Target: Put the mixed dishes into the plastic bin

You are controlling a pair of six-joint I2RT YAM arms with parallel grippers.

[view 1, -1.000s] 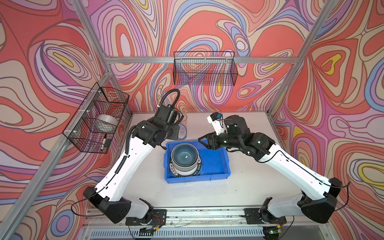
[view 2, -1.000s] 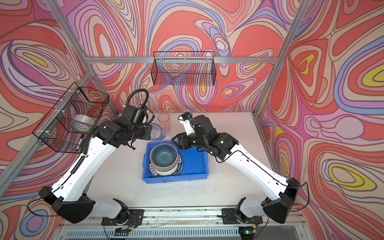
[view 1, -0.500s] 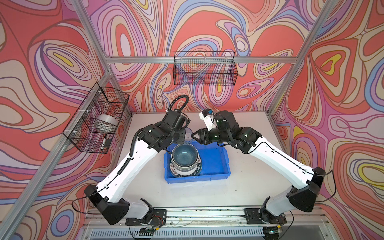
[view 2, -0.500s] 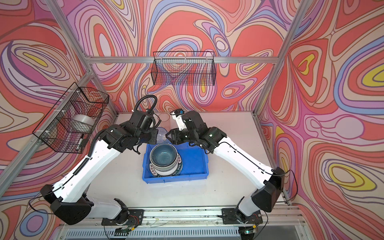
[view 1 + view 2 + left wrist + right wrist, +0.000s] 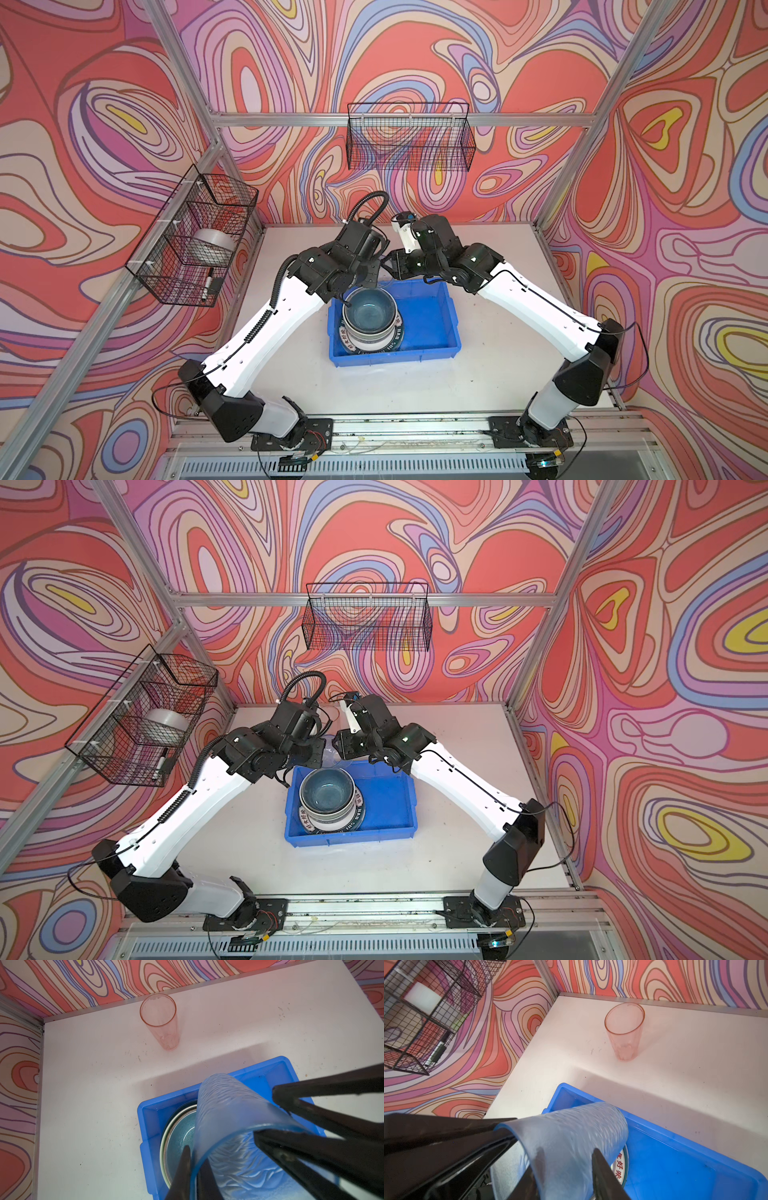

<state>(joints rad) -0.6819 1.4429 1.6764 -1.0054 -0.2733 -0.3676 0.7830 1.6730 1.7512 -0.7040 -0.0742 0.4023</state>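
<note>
1. I judge the step in hand to be the blue tumbler [image 5: 224, 1109]. It is off the table [image 5: 228, 1022], lying almost on its side in the air over the far corner of the plastic bin [image 5: 428, 328]. It hangs above the stack of bowls [image 5: 370, 309], with its base towards the back wall [image 5: 104, 976].
2. My left gripper [image 5: 194, 1159] is pressed together on the tumbler's wall at the mouth, one finger inside the rim and one outside.
3. My right gripper [image 5: 566, 1153] has a finger on either side of the tumbler's wall at the mouth. The jaws stand apart, but I cannot tell whether they bear on the plastic or sit just clear of it.
4. In the bin, the bowls sit nested on the white plate with lettered rim [image 5: 390, 345] in the left half. The right half is bare floor.
5. The pink tumbler [image 5: 625, 1032] stands upright on the table beyond the bin, near the back wall, with nothing touching it. It is the only dish I see on the table outside the bin.
6. As I read it, the next move calls for a single carrier. I want one grip sure before the other lets go. Then the tumbler goes low into the bare half, clear of the bowls.
7. After that, I expect the pink tumbler to be the last fetch.
</note>
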